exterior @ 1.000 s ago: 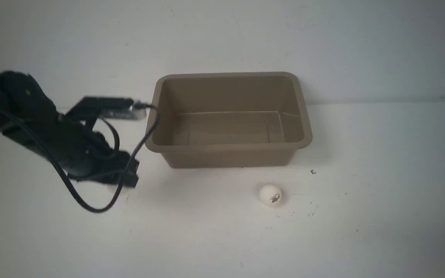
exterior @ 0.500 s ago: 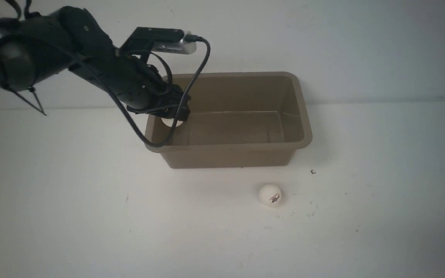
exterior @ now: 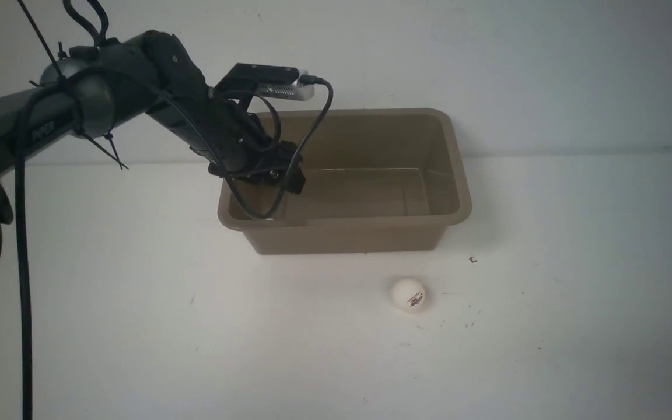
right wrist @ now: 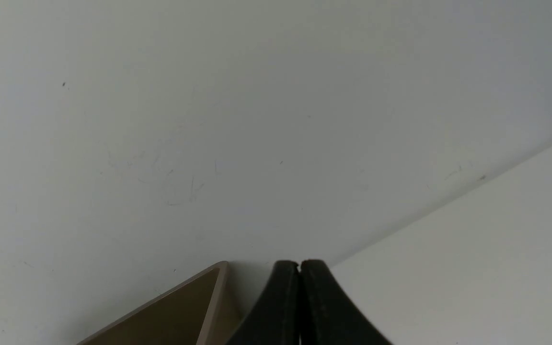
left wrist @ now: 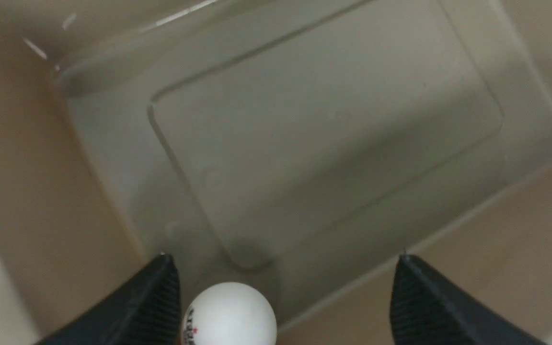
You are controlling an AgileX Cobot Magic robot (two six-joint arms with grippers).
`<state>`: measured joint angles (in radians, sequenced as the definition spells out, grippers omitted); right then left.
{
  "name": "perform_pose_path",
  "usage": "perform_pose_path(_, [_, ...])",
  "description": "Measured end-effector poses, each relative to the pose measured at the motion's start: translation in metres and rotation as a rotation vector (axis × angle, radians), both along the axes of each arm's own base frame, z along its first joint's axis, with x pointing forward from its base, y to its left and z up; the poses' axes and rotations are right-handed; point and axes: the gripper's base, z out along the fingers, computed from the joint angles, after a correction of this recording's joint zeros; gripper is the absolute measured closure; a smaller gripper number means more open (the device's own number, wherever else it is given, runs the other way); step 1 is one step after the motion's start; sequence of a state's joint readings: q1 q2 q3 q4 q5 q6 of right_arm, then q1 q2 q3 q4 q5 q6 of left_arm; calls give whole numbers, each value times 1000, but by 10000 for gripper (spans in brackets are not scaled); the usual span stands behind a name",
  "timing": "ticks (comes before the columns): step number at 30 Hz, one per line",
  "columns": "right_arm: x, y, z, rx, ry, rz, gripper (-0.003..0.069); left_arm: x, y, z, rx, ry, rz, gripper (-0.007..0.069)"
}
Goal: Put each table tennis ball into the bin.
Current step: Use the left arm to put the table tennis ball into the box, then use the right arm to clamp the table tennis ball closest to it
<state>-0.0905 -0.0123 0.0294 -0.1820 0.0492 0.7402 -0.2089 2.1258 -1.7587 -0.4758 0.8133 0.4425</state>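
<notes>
The upright taupe bin (exterior: 345, 236) sits centre-far. A printed white ball (exterior: 409, 293) lies just nearer. A second printed ball (left wrist: 228, 314) is seemingly inside its left end.

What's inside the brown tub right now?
The bin holds the open left gripper and one white ball beside a finger. Whether it touches the floor is unclear. From the front, the arm hides it.

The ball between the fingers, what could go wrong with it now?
1. The left fingers are spread wide over the bin, so nothing grips the ball. It is close to the bin's wall and might bounce back out.
2. The other ball lies free on the table in front of the bin. A small nudge could roll it away.
</notes>
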Motion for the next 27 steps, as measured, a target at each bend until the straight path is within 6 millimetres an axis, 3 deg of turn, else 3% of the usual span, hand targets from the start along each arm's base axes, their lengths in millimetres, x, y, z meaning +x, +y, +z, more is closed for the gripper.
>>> perform_pose_path(3, [0, 1, 0, -12, 6, 11, 671, -3, 0, 6, 22, 18, -57, 97])
perform_pose_path(8, [5, 10, 9, -66, 92, 171, 669, -28, 6, 68, 95, -63, -177, 172])
perform_pose_path(12, [16, 26, 15, -148, 200, 373, 669, -73, 18, 148, 98, -265, -163, 259])
perform_pose_path(14, [24, 37, 27, -194, 240, 473, 669, -97, 24, 174, 89, -344, -146, 272])
perform_pose_path(16, [32, 50, 47, -270, 238, 557, 669, -121, 29, 187, 82, -393, -130, 272])
perform_pose_path(19, [50, 67, 78, -389, 243, 609, 669, -172, 43, 188, 79, -460, -85, 272])
perform_pose_path(22, [72, 81, 96, -501, 344, 598, 669, -217, 56, 169, 75, -507, -27, 272])
perform_pose_path(24, [90, 91, 100, -564, 431, 579, 669, -243, 64, 157, 72, -559, 7, 272])
perform_pose_path(27, [123, 109, 91, -662, 578, 559, 669, -281, 75, 139, 55, -633, 60, 274])
